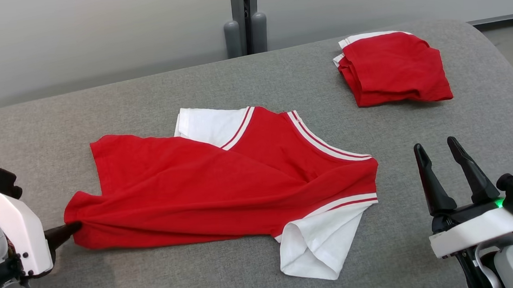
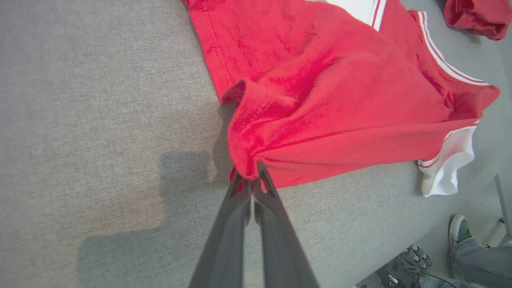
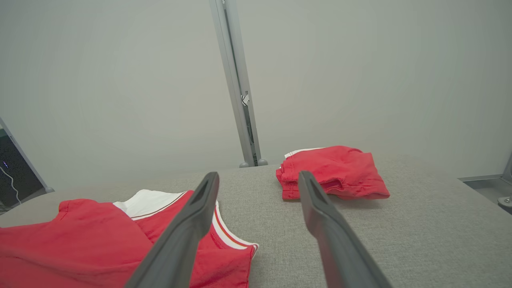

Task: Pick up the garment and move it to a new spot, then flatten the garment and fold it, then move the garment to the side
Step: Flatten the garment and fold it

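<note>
Left gripper (image 1: 75, 227) is clamping closed on a hem corner of the garment (image 1: 223, 187), which is lying lengthwise toward the right gripper (image 1: 435, 144), hovering spread and empty.

The left gripper (image 1: 75, 227) reaches sideways, fingers pinching the garment (image 1: 223, 187). The right gripper (image 1: 436, 146) points forward, fingers spread.

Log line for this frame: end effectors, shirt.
left end effector: shut on shirt hem | right end effector: open, empty | shirt: spread, unfolded | folded pile: far right
</note>
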Controlling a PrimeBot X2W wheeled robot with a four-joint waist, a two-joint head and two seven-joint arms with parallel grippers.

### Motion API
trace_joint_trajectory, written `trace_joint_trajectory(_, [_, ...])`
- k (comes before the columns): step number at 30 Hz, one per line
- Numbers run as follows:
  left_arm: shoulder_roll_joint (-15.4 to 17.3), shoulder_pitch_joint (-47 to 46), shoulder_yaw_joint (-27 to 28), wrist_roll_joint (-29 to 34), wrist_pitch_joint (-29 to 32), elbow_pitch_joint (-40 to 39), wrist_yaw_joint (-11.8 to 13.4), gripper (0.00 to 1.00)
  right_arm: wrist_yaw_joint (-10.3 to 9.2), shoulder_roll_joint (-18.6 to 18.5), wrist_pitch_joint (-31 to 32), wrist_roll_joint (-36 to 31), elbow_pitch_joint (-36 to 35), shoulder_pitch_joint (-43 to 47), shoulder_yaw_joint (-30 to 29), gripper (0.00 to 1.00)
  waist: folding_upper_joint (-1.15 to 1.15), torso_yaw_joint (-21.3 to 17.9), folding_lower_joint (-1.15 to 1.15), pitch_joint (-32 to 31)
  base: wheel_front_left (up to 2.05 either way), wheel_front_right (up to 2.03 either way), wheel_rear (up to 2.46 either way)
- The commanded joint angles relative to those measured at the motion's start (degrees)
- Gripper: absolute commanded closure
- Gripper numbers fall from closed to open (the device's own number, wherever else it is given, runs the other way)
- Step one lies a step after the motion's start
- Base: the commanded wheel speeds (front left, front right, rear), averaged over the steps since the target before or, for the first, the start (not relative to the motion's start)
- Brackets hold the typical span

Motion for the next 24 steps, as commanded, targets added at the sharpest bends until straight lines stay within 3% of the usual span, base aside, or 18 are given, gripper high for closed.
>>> trace_joint_trajectory(1, [-0.83, -1.32, -0.39, -0.69, -0.13, 2.09, -0.06, 1.00, 0.01, -0.34, -0.23, 0.34, 0.05, -0.69, 0.10, 0.00, 0.00, -0.48, 0.00, 0.16, 0.00, 0.00, 0.00])
trace_joint_trajectory(5, [-1.05, -2.25, -0.81, -0.64, -1.85, 3.90, -0.06, 1.00, 0.01, -0.38, -0.23, 0.49, 0.10, -0.92, 0.00, 0.00, 0.00, -0.67, 0.00, 0.39, 0.00, 0.00, 0.00])
trace_joint_trajectory(6, [-1.22, -2.24, -1.03, -0.68, -2.43, 4.42, -0.05, 0.56, 0.00, -0.37, -0.23, 0.50, 0.11, -0.88, -0.09, 0.00, 0.00, -0.64, 0.00, 0.45, 0.00, 0.00, 0.00])
trace_joint_trajectory(7, [-1.20, -2.22, -1.06, -0.66, -3.05, 5.02, -0.05, 0.00, 0.01, -0.34, -0.23, 0.48, 0.17, -0.79, -0.14, 0.00, 0.00, -0.55, 0.00, 0.47, 0.00, 0.00, 0.00])
trace_joint_trajectory(14, [0.58, -1.75, -2.20, 3.32, -8.44, 5.23, -0.07, 0.00, 0.01, -0.14, -0.23, 0.52, 0.32, -0.14, -0.19, 0.00, 0.00, 0.96, 0.00, 0.06, 0.00, 0.00, 0.00])
trace_joint_trajectory(20, [0.36, 0.65, -0.05, 5.87, -17.91, 1.75, 0.53, 0.00, 0.00, -0.58, -0.23, 0.79, 0.52, 0.48, 0.99, 0.00, 0.00, 2.71, 0.00, -0.53, 0.00, 0.00, 0.00])
trace_joint_trajectory(24, [-1.63, 3.66, 1.18, 9.40, -27.55, -3.61, 2.90, 0.00, 0.01, -0.52, -0.23, 0.78, -0.13, 0.74, 2.02, 0.00, 0.00, 4.32, 0.00, -0.92, 0.00, 0.00, 0.00])
